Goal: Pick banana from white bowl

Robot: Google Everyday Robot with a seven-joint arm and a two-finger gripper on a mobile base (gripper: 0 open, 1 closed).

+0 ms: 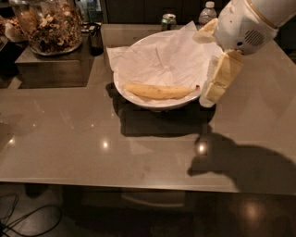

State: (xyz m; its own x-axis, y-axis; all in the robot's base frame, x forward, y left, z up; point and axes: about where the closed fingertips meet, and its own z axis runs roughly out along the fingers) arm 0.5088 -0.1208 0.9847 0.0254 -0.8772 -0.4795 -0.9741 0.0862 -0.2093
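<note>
Gripper [211, 94] hangs at rim of white bowl [134, 98], open. Banana [159, 91] lies just beside it, stem end nearest. Light, soft, probably bruises: grip mid-body gently.

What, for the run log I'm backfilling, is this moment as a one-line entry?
stage: pre-grasp | claw: at right rim of white bowl, beside banana's stem end | banana: lying in bowl, not held

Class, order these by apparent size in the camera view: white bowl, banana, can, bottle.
1. white bowl
2. banana
3. can and bottle: alike, far back, partly hidden; unranked.
Hand hovers at the bowl's right rim.
</note>
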